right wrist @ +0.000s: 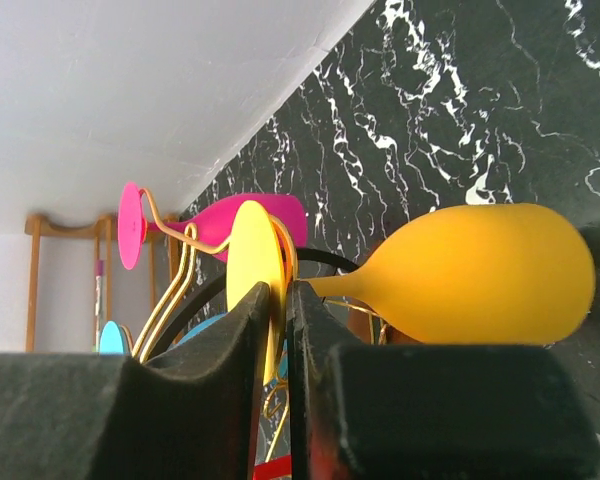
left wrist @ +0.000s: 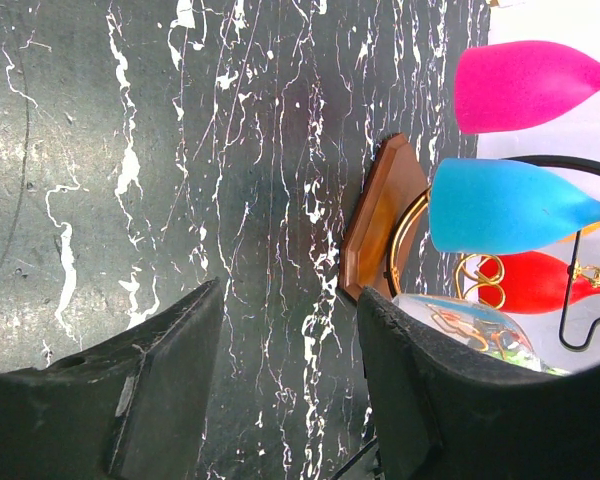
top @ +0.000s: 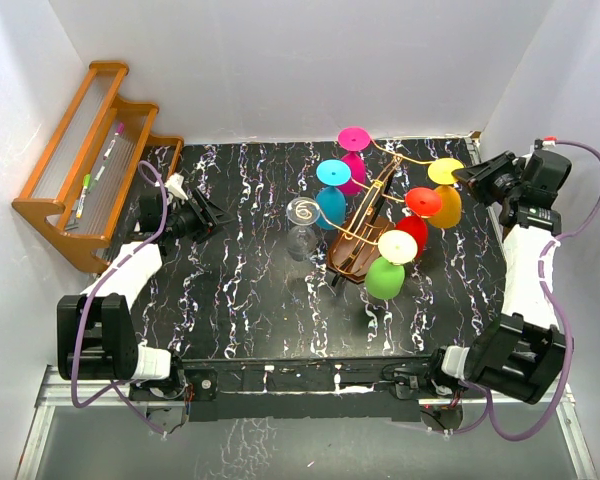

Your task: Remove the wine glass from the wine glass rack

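Note:
The violin-shaped brown wine glass rack (top: 365, 232) stands right of centre on the black marbled table, with gold wire arms (right wrist: 170, 290) carrying several coloured glasses upside down. My right gripper (top: 477, 177) is shut on the round foot of the yellow wine glass (top: 446, 196), which hangs at the rack's far right; in the right wrist view the fingers pinch the yellow foot (right wrist: 252, 270) and the yellow bowl (right wrist: 480, 270) lies to the right. My left gripper (top: 218, 216) is open and empty, low over the table left of the rack. The rack's base (left wrist: 375, 225) shows beyond its fingertips.
Pink (top: 352, 160), blue (top: 331, 195), red (top: 418, 218), green (top: 387, 270) and clear (top: 301, 225) glasses hang round the rack. An orange-brown stepped shelf (top: 85, 165) with pens stands at the back left. White walls close in the table on three sides.

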### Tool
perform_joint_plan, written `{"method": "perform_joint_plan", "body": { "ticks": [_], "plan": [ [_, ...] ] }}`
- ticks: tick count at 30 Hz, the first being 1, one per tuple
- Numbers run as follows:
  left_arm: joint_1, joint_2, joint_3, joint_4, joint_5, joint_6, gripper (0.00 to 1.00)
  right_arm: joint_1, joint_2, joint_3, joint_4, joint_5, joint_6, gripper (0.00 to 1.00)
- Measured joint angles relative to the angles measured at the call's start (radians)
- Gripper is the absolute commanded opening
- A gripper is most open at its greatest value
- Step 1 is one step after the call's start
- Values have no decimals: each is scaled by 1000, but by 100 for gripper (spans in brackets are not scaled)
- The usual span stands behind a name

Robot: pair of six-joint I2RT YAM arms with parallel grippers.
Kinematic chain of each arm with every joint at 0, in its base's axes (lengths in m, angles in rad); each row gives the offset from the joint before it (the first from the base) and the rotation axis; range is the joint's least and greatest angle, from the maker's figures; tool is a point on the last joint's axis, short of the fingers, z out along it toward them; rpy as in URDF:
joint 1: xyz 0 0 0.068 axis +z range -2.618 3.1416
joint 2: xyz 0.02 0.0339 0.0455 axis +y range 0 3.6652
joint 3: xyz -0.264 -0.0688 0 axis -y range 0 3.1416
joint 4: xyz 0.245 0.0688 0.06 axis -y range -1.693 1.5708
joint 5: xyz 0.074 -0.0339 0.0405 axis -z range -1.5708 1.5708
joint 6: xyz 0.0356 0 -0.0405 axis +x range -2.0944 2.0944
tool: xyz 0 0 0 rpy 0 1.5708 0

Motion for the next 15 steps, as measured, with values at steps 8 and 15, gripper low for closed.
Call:
{"method": "perform_joint_plan", "body": {
  "ticks": [8, 15],
  "plan": [
    [0, 2, 0, 0, 1, -6, 53, 2, -30, 26, -38, 40, -17, 8],
    [0, 2, 0, 0, 1, -6, 53, 1, -33, 3, 18, 30, 32, 8]
  ]
}}
